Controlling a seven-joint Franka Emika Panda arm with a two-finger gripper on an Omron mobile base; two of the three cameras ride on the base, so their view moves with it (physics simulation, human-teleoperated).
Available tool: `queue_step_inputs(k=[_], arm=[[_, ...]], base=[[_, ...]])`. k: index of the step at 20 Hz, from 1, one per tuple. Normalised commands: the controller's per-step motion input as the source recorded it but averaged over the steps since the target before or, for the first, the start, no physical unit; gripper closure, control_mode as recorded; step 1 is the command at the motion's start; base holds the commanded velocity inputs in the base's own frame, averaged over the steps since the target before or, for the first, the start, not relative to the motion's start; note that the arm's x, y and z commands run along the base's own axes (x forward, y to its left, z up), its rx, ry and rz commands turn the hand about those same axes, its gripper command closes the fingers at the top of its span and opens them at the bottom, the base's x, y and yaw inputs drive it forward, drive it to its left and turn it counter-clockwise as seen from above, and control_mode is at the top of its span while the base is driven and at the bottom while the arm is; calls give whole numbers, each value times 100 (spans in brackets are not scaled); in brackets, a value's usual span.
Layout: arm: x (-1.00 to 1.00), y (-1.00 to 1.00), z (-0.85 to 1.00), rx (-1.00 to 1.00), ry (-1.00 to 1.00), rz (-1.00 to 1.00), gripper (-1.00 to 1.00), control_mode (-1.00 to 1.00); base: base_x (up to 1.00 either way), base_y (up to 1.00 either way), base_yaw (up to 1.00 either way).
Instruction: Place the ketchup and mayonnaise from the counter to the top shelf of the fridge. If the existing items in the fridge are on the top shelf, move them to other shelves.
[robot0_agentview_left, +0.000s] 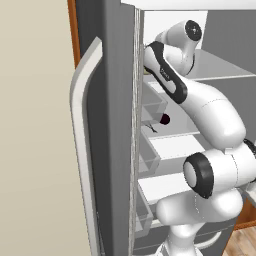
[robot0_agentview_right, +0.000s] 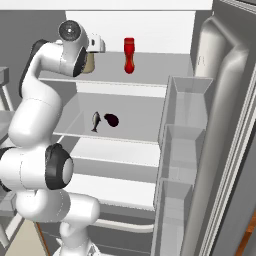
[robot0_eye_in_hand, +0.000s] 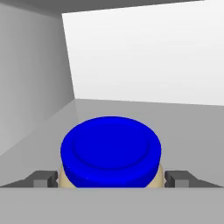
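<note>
At the left end of the fridge's top shelf (robot0_agentview_right: 150, 75), the white arm's two-finger gripper (robot0_eye_in_hand: 111, 178) is straddling the cream-coloured mayonnaise jar with the round blue lid (robot0_eye_in_hand: 111, 151), one dark fingertip (robot0_eye_in_hand: 43, 178) showing on each side of the jar body with a slight gap visible, so the jaws are standing wide and appear released rather than clamped; whether the pads are touching the glass cannot be told. In the right base view the jar (robot0_agentview_right: 89, 63) is resting on the shelf near the left wall, partly behind the wrist. Toward the middle of the same shelf, well apart from the jar, the red squeeze-type ketchup bottle (robot0_agentview_right: 129, 55) is standing upright. On the second shelf (robot0_agentview_right: 125, 136) a small grey fish-shaped item (robot0_agentview_right: 95, 121) and a dark maroon rounded item (robot0_agentview_right: 111, 119) are lying near each other, close to the front edge; these are judged to be the fridge's existing contents, now off the top shelf. The grey fridge door (robot0_agentview_left: 107, 125) is standing open beside the arm. As a judgement of progress, both condiments are sitting on the top shelf and no other item is sharing it, so the task is essentially complete; what is remaining is to back the open gripper away from the jar without tipping it.
</note>
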Motion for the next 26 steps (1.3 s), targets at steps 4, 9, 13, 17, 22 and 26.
queue_step_inputs(k=[4,9,13,17,22,26], arm=[[-17,0,0,0,-3,-1,-100,-100],[-7,0,7,0,-7,-3,-100,-100],[-68,-4,21,0,-13,-5,-100,-100],[-100,-14,29,1,-19,-6,-100,-100],[-100,-37,17,4,-24,-7,-100,-100],[-100,-51,0,0,-10,-6,-100,-100]], base=[[0,0,0],[0,0,0],[0,0,0],[0,0,0],[0,0,0],[0,0,0]])
